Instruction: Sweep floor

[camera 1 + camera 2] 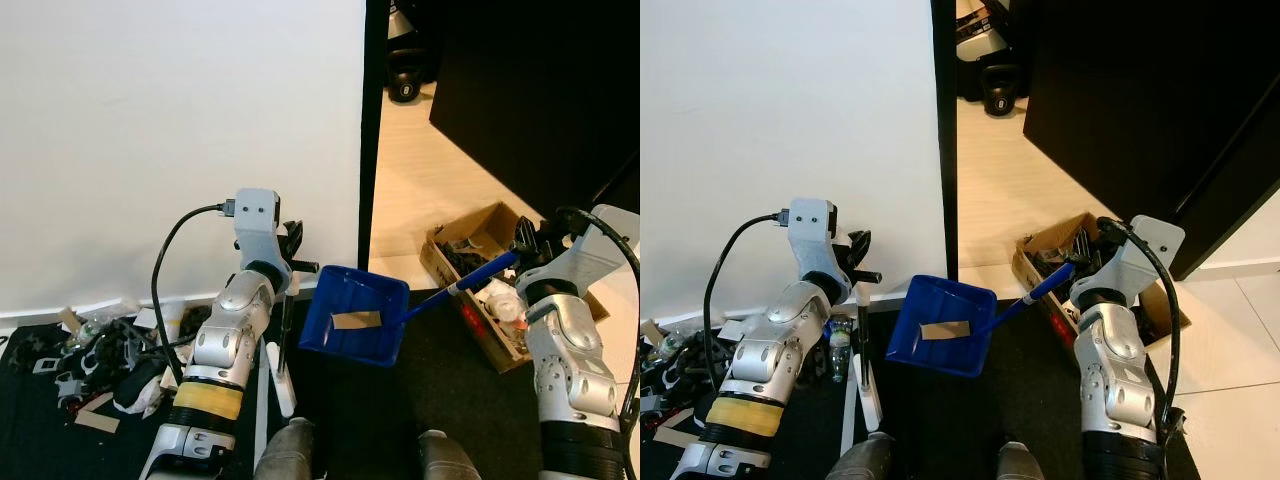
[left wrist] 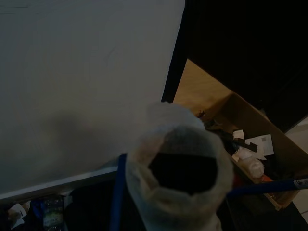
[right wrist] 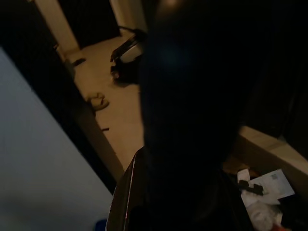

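The blue plastic dustpan [image 1: 355, 323] is held raised by its handle in the right tool [image 1: 528, 243], closed on it, keeping a scrap aboard for the open cardboard box [image 1: 497, 283] beside it. Beside the dustpan, the left tool [image 1: 290, 262] is closed on a white broom handle [image 1: 283, 375], kept upright.

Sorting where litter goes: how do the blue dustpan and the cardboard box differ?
The dustpan is blue, held off the floor by the right end effector, and carries one flat scrap. The box is brown, sits on the floor, and is crammed with mixed rubbish. Both are open-topped.
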Available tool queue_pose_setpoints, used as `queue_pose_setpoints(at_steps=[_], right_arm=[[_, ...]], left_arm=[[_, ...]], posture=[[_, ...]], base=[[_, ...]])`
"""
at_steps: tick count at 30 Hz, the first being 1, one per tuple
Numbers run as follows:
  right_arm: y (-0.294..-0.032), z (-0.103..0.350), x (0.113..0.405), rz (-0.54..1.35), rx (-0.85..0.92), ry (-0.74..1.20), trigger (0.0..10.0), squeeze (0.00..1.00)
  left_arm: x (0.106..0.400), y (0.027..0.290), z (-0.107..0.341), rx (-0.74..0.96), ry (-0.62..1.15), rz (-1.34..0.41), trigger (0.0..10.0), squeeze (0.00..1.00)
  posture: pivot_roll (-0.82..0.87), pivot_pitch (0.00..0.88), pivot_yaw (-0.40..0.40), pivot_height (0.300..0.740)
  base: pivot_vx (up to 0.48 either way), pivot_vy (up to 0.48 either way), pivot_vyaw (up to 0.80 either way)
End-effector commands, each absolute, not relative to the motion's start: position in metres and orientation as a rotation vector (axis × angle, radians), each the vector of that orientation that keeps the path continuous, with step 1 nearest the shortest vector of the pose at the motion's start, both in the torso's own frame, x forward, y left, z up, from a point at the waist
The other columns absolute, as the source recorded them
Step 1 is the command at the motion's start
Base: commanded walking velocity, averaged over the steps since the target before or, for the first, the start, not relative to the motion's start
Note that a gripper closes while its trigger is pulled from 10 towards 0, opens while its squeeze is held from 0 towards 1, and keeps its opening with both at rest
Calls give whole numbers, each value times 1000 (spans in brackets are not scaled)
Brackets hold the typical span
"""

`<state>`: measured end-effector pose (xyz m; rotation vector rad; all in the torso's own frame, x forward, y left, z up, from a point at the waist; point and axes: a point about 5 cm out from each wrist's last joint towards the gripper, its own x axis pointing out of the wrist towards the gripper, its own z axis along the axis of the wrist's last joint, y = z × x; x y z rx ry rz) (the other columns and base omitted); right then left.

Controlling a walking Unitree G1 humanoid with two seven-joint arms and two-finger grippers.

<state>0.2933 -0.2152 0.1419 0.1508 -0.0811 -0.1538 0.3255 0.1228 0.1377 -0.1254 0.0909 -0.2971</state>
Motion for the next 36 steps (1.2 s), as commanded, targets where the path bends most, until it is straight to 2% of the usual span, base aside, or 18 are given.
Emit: queue_pose_setpoints(at_steps=[1, 8, 18, 36], right_arm=[[-217, 126, 285, -140, 130, -30, 10000, 0], [-218, 109, 276, -165, 139, 19, 10000, 0], [-220, 119, 277, -190, 159, -33, 10000, 0], [-225, 141, 290, -168, 148, -93, 10000, 0]], left_arm=[[326, 124, 139, -104, 75, -287, 10000, 0], [324, 122, 135, -106, 82, -291, 10000, 0], [321, 124, 132, -97, 86, -295, 10000, 0], [318, 120, 122, -92, 97, -275, 10000, 0]], posture=[[-7, 98, 69, 740], [-9, 107, 78, 740], [-11, 91, 83, 740], [-24, 62, 39, 740]], base=[[0, 0, 0], [0, 0, 0], [0, 0, 0], [0, 0, 0]])
